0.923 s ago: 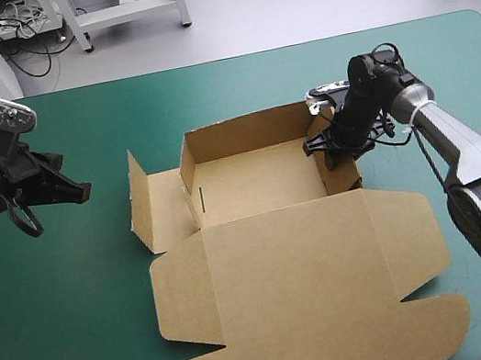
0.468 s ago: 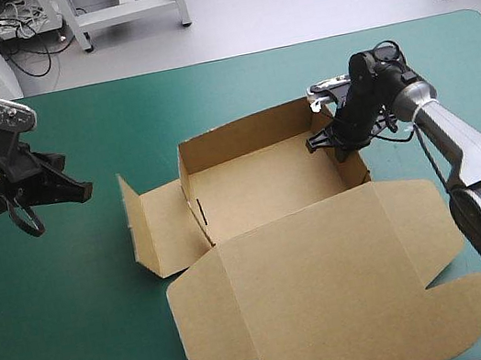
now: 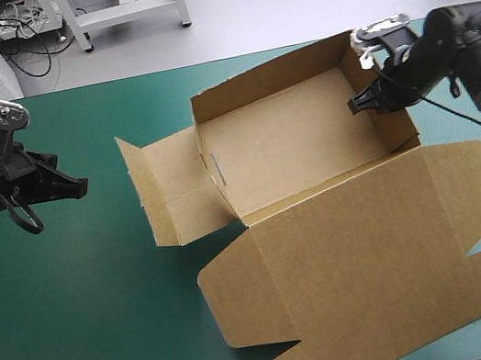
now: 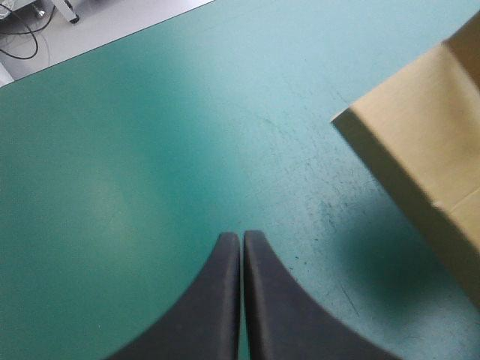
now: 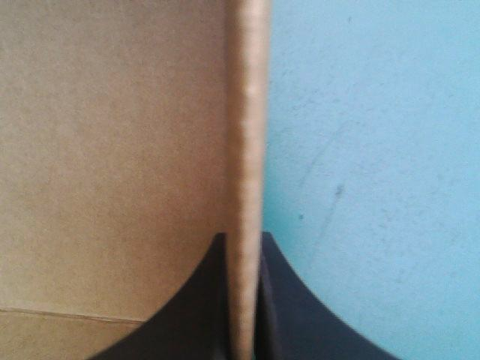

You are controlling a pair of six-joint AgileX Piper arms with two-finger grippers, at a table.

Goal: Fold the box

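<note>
The brown box (image 3: 310,149) stands as an open tray with raised walls, lifted and tilted over the table's far right. Its big lid panel (image 3: 376,259) hangs toward the front edge, and a side flap (image 3: 167,188) stands out on its left. My right gripper (image 3: 367,103) is shut on the tray's right wall; in the right wrist view the wall's edge (image 5: 246,150) runs between the fingers (image 5: 244,300). My left gripper (image 3: 78,185) hovers at the table's left, shut and holding nothing, its fingers (image 4: 240,292) meeting over the teal-green cover, with the box's flap corner (image 4: 420,150) ahead of it.
Open teal-green cover (image 3: 77,311) lies at the front left. The table's far edge (image 3: 201,64) runs just behind the box. The lid reaches close to the front right edge.
My right gripper has risen and moved toward the far right, taking the box with it; the tray has tilted and turned, and the lid has slid right. The left arm has barely moved.
</note>
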